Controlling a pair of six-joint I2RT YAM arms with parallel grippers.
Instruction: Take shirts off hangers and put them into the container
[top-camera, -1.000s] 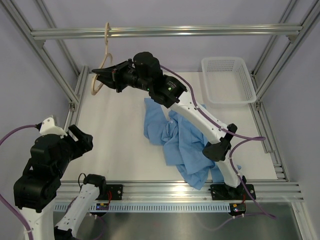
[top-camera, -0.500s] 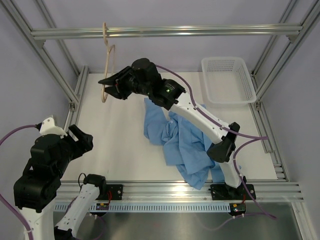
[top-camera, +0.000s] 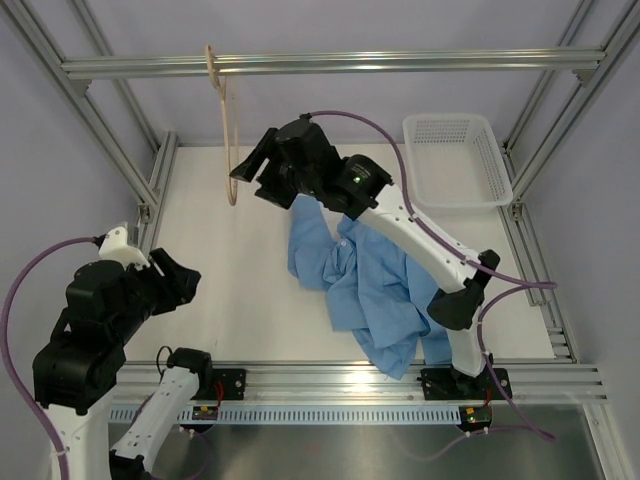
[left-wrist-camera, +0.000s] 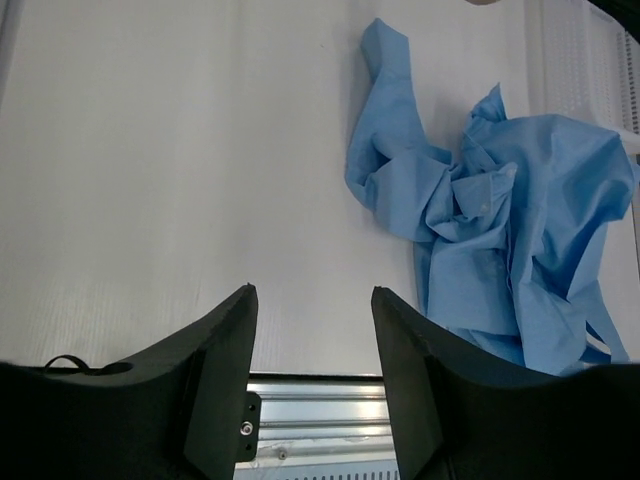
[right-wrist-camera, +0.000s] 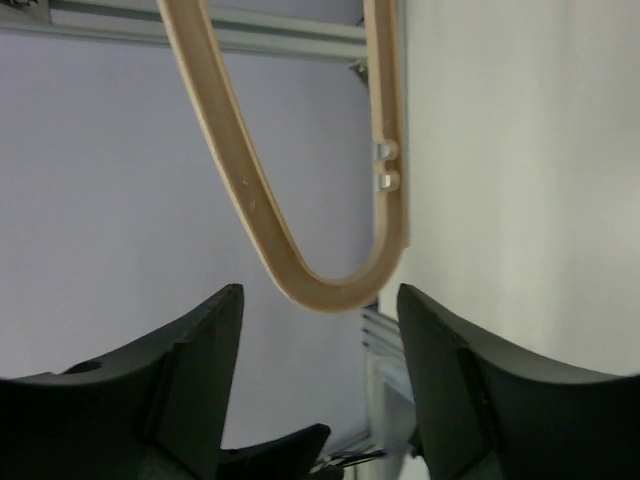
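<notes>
The pale wooden hanger (top-camera: 227, 120) hangs bare from the top rail, its lower end just left of my right gripper (top-camera: 250, 165). In the right wrist view the hanger's rounded end (right-wrist-camera: 330, 290) sits just beyond the fingertips of my right gripper (right-wrist-camera: 320, 300), whose jaws stand open and apart from it. The light blue shirt (top-camera: 370, 270) lies crumpled on the table under the right arm. The left wrist view shows the shirt (left-wrist-camera: 490, 230) to the right of my left gripper (left-wrist-camera: 311, 300). My left gripper (top-camera: 188, 280) is open and holds nothing. The white basket (top-camera: 455, 160) stands at the back right.
An aluminium frame rail (top-camera: 400, 62) runs across the top, with slanted posts at both sides. Another rail (top-camera: 330, 375) borders the table's near edge, between the arm bases. Purple cables loop off both arms.
My right gripper opened and let go of the hanger, which swung right and now hangs straight down. The right arm drew back to the right. My left gripper narrowed a little.
</notes>
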